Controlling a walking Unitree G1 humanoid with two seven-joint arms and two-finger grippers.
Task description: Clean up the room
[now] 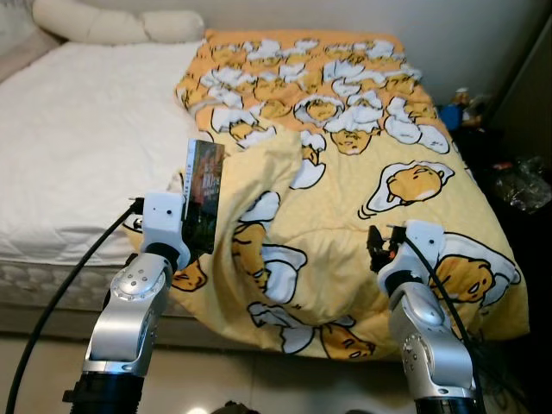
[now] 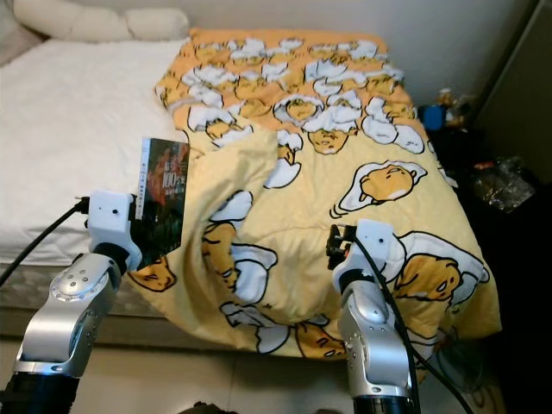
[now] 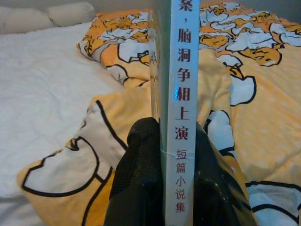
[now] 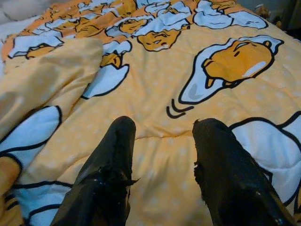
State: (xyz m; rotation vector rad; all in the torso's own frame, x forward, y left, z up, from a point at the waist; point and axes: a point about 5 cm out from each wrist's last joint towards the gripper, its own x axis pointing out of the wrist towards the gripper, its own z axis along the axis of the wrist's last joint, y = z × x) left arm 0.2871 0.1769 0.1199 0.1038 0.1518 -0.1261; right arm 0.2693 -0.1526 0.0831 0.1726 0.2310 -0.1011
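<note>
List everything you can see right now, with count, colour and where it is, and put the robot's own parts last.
Book: one, dark cover with pale spine, held upright in the left hand above the bed's near edge.
Duvet: one, yellow with white and orange egg cartoons, spread over the bed's right half, near corner folded back.
Sheet: one, white, bed's left half.
Pillows: pale cream, count unclear, at the head of the bed.
Clutter: several small items, too dim to identify, right of the bed.
Left hand: black fingers shut on the book.
Right hand: black fingers open above the duvet.
</note>
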